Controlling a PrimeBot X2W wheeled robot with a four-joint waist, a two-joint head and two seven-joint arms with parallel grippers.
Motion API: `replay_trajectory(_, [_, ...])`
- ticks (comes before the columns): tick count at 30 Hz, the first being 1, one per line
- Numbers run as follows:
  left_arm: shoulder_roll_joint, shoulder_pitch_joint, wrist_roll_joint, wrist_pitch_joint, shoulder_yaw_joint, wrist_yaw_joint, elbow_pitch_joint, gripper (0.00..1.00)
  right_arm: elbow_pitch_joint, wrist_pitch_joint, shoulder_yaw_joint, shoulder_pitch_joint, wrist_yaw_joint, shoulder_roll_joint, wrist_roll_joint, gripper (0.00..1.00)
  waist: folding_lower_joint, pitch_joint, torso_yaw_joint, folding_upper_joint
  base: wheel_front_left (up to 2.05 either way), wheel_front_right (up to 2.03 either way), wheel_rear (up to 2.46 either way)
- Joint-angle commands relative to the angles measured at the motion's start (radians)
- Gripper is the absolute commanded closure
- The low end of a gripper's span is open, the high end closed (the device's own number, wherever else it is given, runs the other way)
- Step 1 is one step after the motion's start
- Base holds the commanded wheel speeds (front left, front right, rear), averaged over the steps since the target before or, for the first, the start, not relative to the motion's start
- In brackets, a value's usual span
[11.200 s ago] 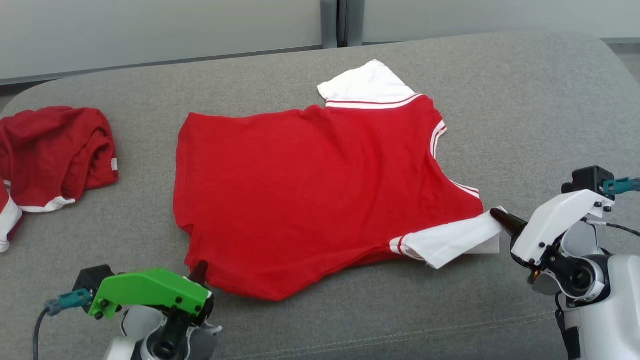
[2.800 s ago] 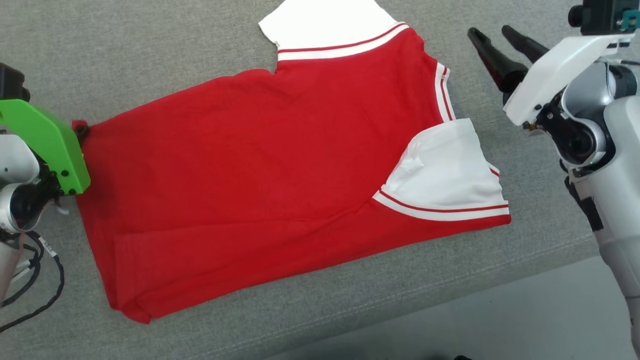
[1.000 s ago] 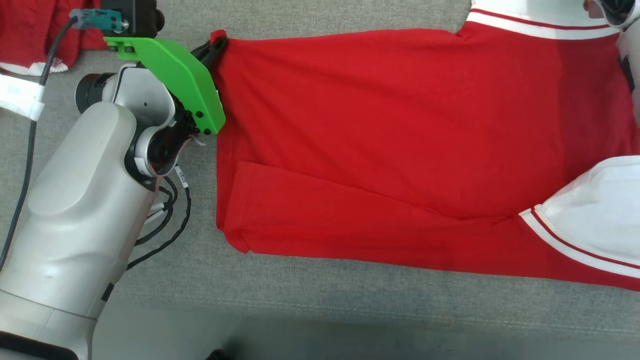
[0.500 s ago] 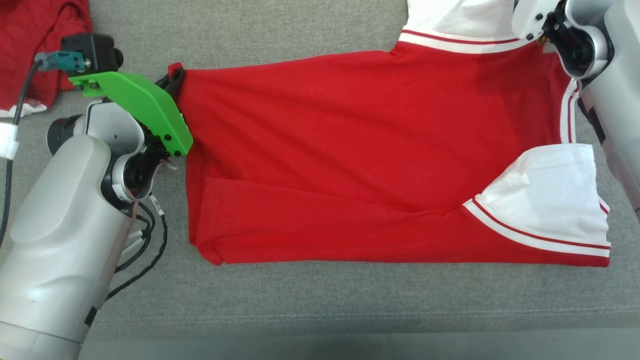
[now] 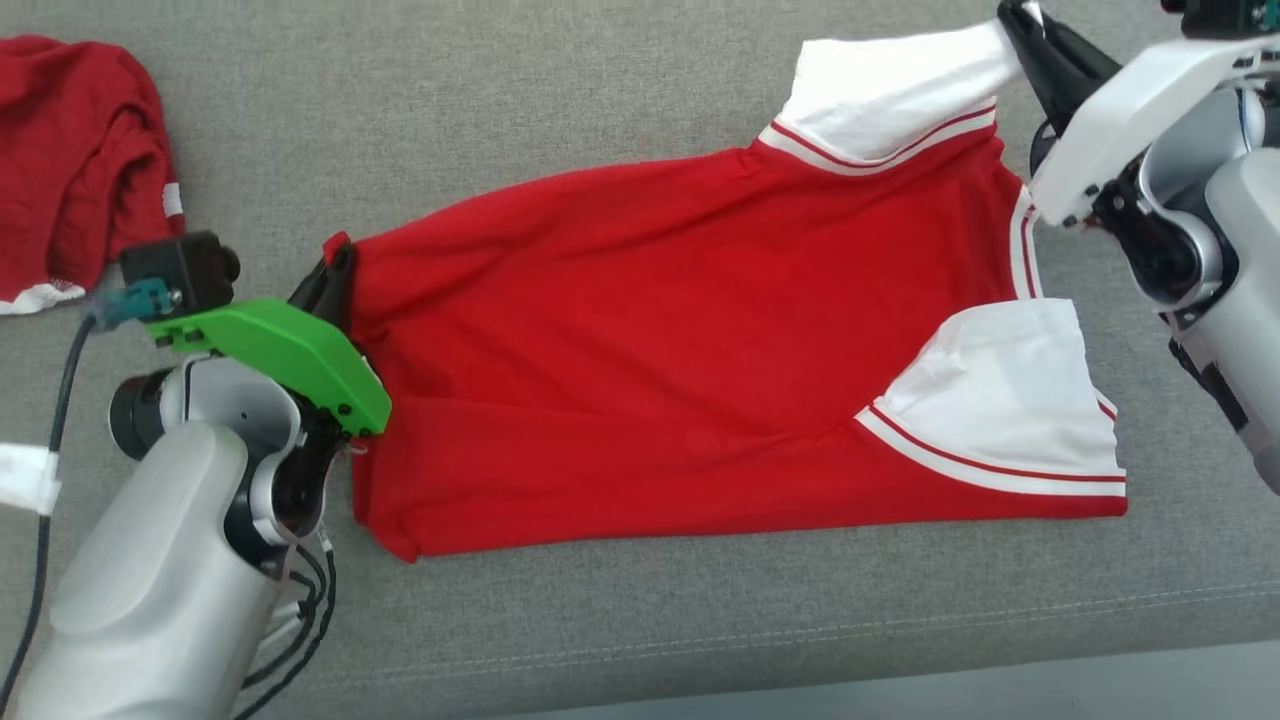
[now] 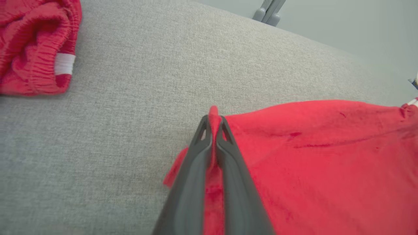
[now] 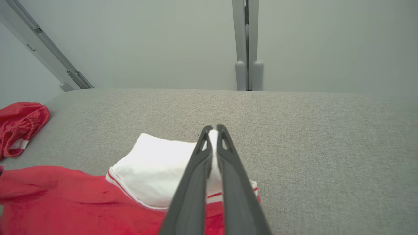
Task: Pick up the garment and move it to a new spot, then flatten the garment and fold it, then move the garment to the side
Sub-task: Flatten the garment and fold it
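Where the grey cushion (image 5: 560, 90) ran off to the left, a crumpled red heap (image 5: 70, 160) lay well apart from the shirt (image 5: 660, 340), with bare fabric between them. The left claw (image 5: 335, 270) was clenched on the shirt's far hem corner, which stood raised a little. The shirt lay spread across the middle of the cushion. Its near edge ran fairly straight, roughly along the front seam (image 5: 800, 625), with a bare strip between them. The near sleeve (image 5: 1010, 400) lay folded onto the red body. At the far right, the right claw (image 5: 1012, 15) was clenched on the tip of the far sleeve (image 5: 890, 95). In the right wrist view, open cushion stretched beyond that sleeve to the wall.
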Motion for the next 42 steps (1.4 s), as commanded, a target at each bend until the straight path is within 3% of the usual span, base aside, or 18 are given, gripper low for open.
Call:
replay_trajectory(1, [0.006, 0.041, -0.001, -0.025, 0.011, 0.017, -0.025, 1.0, -0.025, -0.016, 0.011, 0.038, 0.0, -0.017, 0.014, 1.0, 0.0, -0.026, -0.021, -0.0001, 0.0, 0.0, 0.0])
replay_trajectory(12, [-0.013, 0.255, -0.019, -0.181, 0.061, 0.095, -0.165, 1.0, -0.115, -0.099, 0.047, 0.214, 0.0, -0.078, 0.064, 1.0, 0.0, -0.047, -0.036, -0.0001, 0.0, 0.0, 0.0])
replay_trajectory(21, [-0.034, 0.363, -0.005, -0.263, 0.045, 0.086, -0.19, 1.0, -0.113, -0.156, 0.061, 0.312, 0.0, -0.081, 0.076, 1.0, 0.0, -0.066, -0.039, -0.0001, 0.0, 0.0, 0.0])
replay_trajectory(22, [-0.037, 0.37, -0.007, -0.267, 0.046, 0.086, -0.188, 0.95, -0.114, -0.163, 0.064, 0.319, 0.0, -0.083, 0.076, 1.0, 0.0, -0.068, -0.04, -0.0001, 0.0, 0.0, 0.0])
replay_trajectory(23, [-0.039, 0.379, -0.008, -0.272, 0.044, 0.085, -0.184, 0.78, -0.111, -0.166, 0.067, 0.326, 0.0, -0.084, 0.073, 1.0, 0.0, -0.071, -0.041, -0.0001, 0.0, 0.0, 0.0])
replay_trajectory(24, [-0.04, 0.385, -0.007, -0.275, 0.042, 0.085, -0.183, 0.6, -0.11, -0.17, 0.071, 0.334, 0.0, -0.083, 0.071, 0.97, 0.0, -0.074, -0.042, -0.0001, 0.0, 0.0, 0.0])
replay_trajectory(25, [-0.043, 0.391, -0.008, -0.28, 0.041, 0.086, -0.183, 0.25, -0.106, -0.175, 0.073, 0.34, 0.0, -0.084, 0.068, 0.68, 0.0, -0.078, -0.043, -0.0001, 0.0, 0.0, 0.0])
replay_trajectory(26, [-0.043, 0.397, -0.009, -0.282, 0.04, 0.086, -0.185, 0.0, -0.102, -0.181, 0.075, 0.347, 0.0, -0.085, 0.067, 0.52, 0.0, -0.08, -0.044, -0.0001, 0.0, 0.0, 0.0])
replay_trajectory(27, [-0.043, 0.405, -0.011, -0.286, 0.041, 0.088, -0.186, 0.0, -0.1, -0.185, 0.08, 0.355, 0.0, -0.086, 0.063, 0.27, 0.0, -0.084, -0.044, -0.0001, 0.0, 0.0, 0.0])
replay_trajectory(28, [-0.042, 0.414, -0.012, -0.289, 0.041, 0.089, -0.188, 0.0, -0.1, -0.191, 0.086, 0.362, 0.0, -0.087, 0.062, 0.13, 0.0, -0.089, -0.044, -0.0001, 0.0, 0.0, 0.0])
replay_trajectory(30, [-0.04, 0.434, -0.015, -0.29, 0.038, 0.093, -0.194, 0.0, -0.101, -0.199, 0.097, 0.38, 0.0, -0.09, 0.063, 0.0, 0.0, -0.097, -0.045, -0.0001, 0.0, 0.0, 0.0])
replay_trajectory(42, [0.001, 0.563, -0.02, -0.275, 0.032, 0.144, -0.276, 0.0, -0.064, -0.227, 0.169, 0.476, 0.0, -0.148, 0.005, 0.0, 0.0, -0.15, -0.057, -0.0001, 0.0, 0.0, 0.0])
